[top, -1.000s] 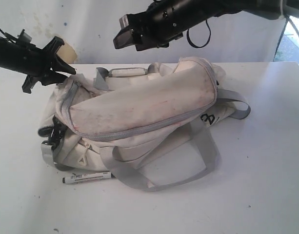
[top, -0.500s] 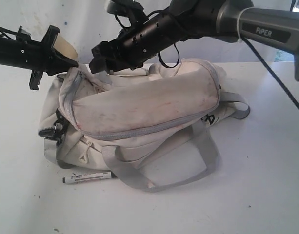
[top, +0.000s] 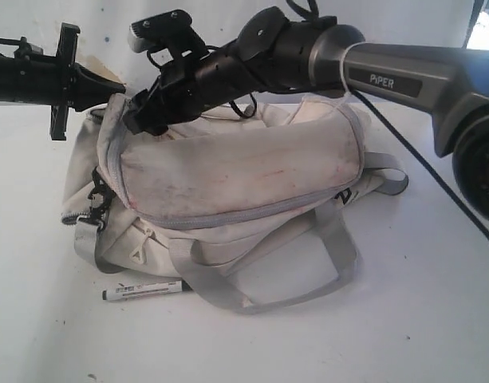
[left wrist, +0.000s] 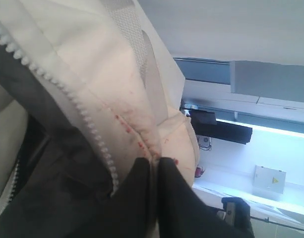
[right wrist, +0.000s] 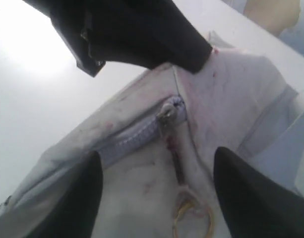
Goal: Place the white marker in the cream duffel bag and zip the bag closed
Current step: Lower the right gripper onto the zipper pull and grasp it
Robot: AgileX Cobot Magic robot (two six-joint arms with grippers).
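**Two pinch points crowding one bag corner, marker not in yet**

Biggest risk: the cream duffel bag (top: pixel 228 171) is slumping soft on the tabletop (top: pixel 435 327). Any hard tug on it is likely dragging the whole bag rather than running the zipper.

Left end effector (left wrist: pixel 152 166) is clamping fully shut on a thin fold of cream fabric at the bag's end, right by the zipper teeth. The bite is looking shallow, so the fabric could be slipping out under load.

Right end effector (right wrist: pixel 156 154) is hanging partly open and holding nothing, its fingers straddling the zipper pull (right wrist: pixel 167 111). The left tip is sitting just beside that pull, so a collision is possible. It could also be closing on the cord instead of the slider.

How far the zipper is open, I cannot tell.

The white marker (top: pixel 144 289) is lying on the tabletop just in front of the bag, one end against the grey handle loop (top: pixel 344 255). A shifting bag could be rolling it away or burying it.

Counts:
- one tabletop
- one bag
- two end effectors
- two grey webbing loops in view
- one marker
- two zipper pulls
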